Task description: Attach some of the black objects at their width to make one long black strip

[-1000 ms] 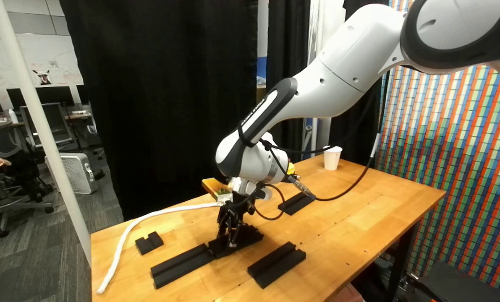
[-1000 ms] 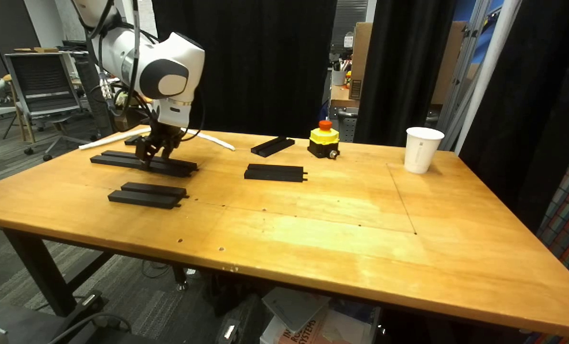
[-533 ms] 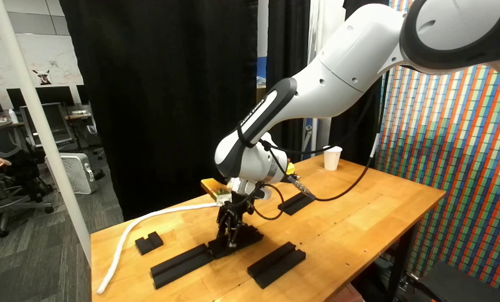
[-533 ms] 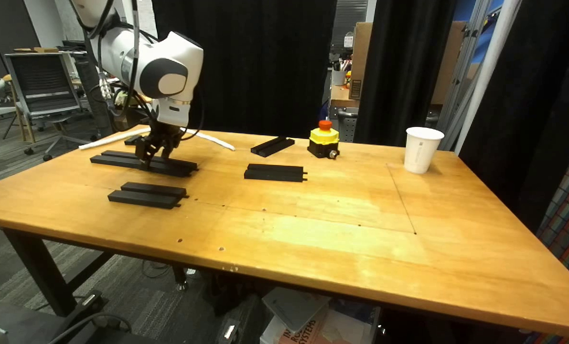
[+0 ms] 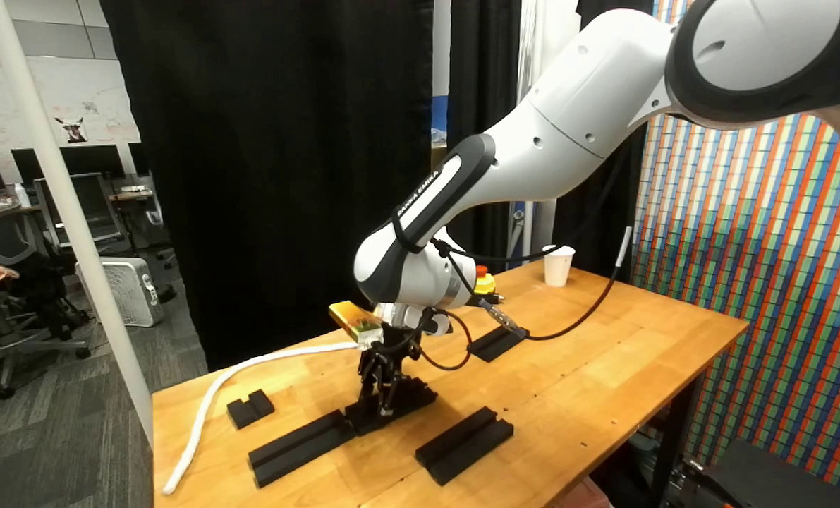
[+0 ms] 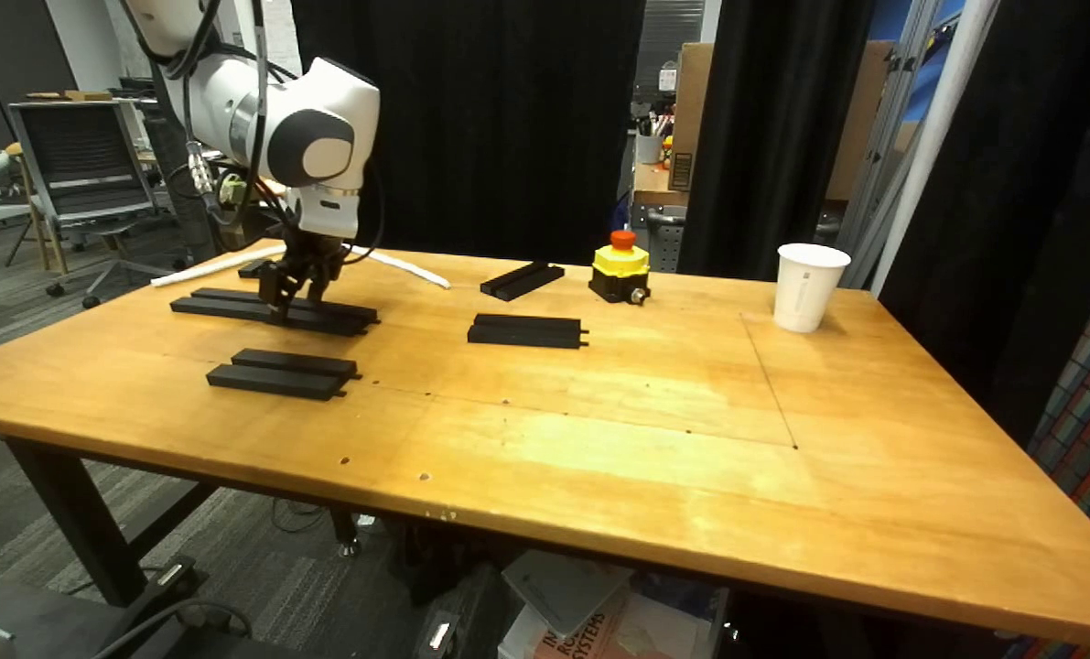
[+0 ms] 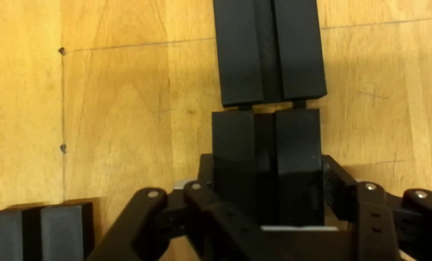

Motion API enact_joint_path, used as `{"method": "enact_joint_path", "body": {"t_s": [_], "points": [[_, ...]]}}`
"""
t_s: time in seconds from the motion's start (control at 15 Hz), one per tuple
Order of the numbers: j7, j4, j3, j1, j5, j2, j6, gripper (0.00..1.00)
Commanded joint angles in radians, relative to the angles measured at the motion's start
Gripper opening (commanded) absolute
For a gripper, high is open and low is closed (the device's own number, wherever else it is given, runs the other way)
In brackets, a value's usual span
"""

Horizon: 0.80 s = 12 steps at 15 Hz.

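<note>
On a wooden table [image 6: 599, 476] near black curtains [image 5: 271, 176], the fingers [image 7: 339, 192] clamp a black bar [image 7: 299, 163].

My gripper [image 7: 268, 177] is black, its round-ended finger links [image 7: 217, 207] carrying bright screw heads [image 7: 371, 186]. Above it, my arm [image 5: 564, 130] is smooth white, dotted with small recesses [image 5: 589, 138]; from here I read "RANKA EMIKA" beside a white strip [image 5: 434, 190] framed by a charcoal band [image 5: 477, 148], with a black strap [image 5: 400, 231] looped nearer the gripper. In an exterior view, over the gripper, a dark rounded patch [image 6: 285, 146] surrounds a white inset [image 6: 328, 158]. Well away from the gripper, a black ring [image 5: 679, 56] circles a pale grey disc [image 5: 765, 42]. Beside the gripper, a black cable [image 5: 449, 368] loops near a silvery connector [image 5: 502, 317], and a pale sleeve [image 5: 624, 246] sits on a longer lead [image 5: 559, 337].
</note>
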State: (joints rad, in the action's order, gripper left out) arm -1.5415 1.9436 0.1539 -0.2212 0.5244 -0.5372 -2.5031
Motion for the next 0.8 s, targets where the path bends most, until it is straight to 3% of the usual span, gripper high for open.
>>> {"method": "enact_joint_path", "body": {"t_s": [0.0,0.73], "points": [[-0.015,-0.045,-0.004,-0.016,-0.018,-0.038,-0.026,0.47],[-0.006,-0.046,0.000,-0.020,-0.015,-0.040,-0.076,0.47]]}}
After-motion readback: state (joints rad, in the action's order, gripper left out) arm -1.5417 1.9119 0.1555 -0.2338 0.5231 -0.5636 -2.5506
